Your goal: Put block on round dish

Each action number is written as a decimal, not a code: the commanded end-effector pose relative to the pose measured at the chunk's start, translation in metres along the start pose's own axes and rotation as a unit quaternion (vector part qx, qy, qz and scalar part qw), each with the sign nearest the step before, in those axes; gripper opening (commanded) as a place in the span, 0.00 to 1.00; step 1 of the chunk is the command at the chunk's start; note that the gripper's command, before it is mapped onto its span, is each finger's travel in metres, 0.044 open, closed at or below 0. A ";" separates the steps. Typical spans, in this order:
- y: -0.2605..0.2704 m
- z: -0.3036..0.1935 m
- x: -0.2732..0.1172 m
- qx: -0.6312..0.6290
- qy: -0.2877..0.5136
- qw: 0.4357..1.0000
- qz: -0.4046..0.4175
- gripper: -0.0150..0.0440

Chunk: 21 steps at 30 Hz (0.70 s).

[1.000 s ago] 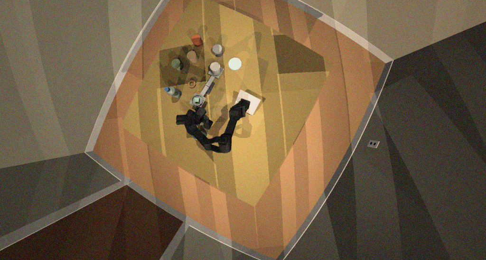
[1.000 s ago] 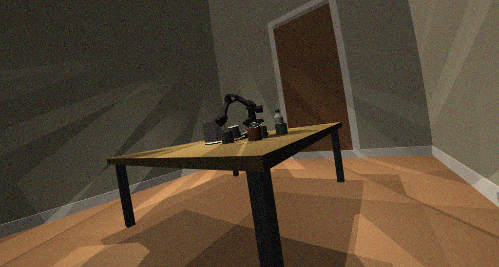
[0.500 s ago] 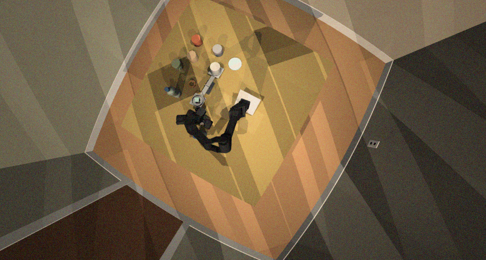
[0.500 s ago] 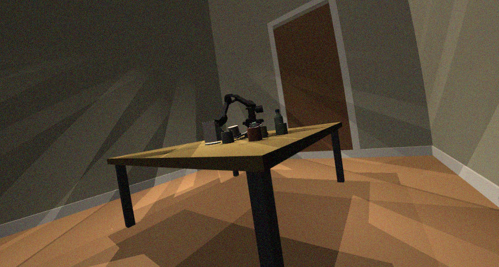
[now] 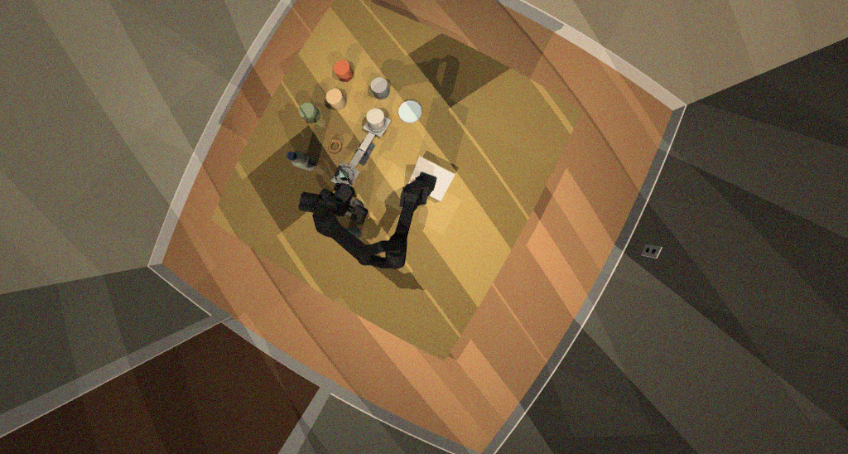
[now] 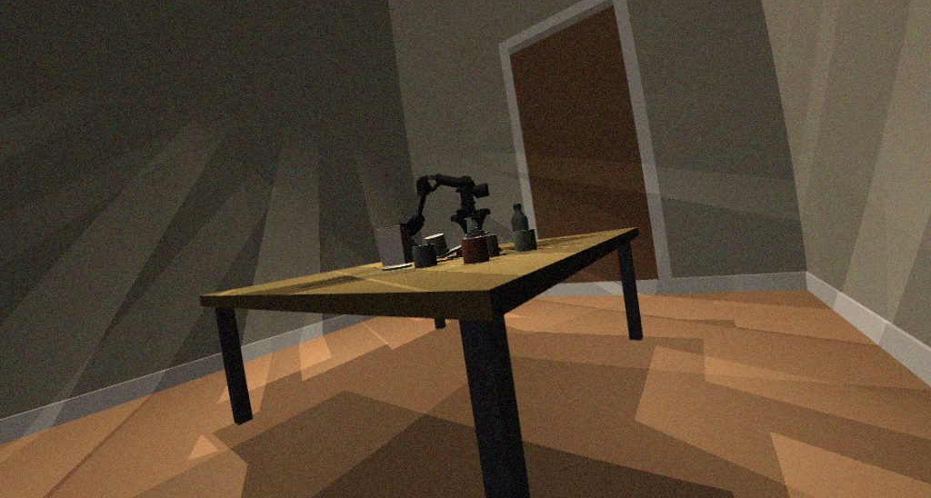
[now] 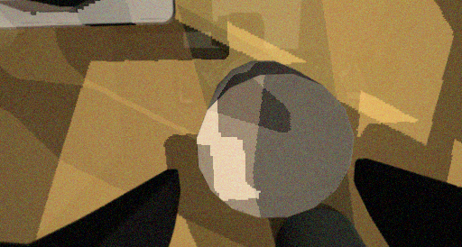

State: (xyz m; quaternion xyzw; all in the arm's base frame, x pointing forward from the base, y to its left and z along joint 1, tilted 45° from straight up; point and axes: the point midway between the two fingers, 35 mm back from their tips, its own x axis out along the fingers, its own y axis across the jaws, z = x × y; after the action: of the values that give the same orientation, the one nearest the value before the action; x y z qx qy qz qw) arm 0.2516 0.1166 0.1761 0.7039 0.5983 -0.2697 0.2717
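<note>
Streaks of light and shade lie over the table [image 5: 474, 243] [image 6: 365, 285], so go by shapes, not bright spots. Your gripper [image 5: 350, 202] [image 6: 470, 222] [image 7: 266, 175] is open, with space on both sides of the lifted cup [image 7: 293, 172]. Go straight up so you don't knock it. Next, the green block [image 5: 342, 173] sits bare on the near end of the balance [image 5: 363, 148] [image 6: 449, 252] [image 7: 135, 10]. Come down over it and pinch softly. Farther off, keep wide of the other cup [image 5: 375, 118] [image 6: 435, 243], then reach the dish [image 5: 409, 111] [image 6: 396, 266].
</note>
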 end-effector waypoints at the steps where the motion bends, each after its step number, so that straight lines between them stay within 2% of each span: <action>1: 0.008 0.009 -0.006 -0.024 0.000 1.000 0.007 0.69; 5: 0.023 0.024 -0.013 -0.061 -0.007 0.998 0.004 0.69; 15: 0.071 0.102 -0.047 -0.217 -0.006 0.976 -0.010 0.69; 21: 0.074 0.107 -0.049 -0.227 -0.005 0.974 -0.010 0.69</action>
State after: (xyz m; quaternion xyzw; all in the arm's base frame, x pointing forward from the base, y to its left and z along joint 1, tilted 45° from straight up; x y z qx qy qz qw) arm 0.3102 -0.0019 0.1376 0.6226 0.6477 -0.1424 0.4154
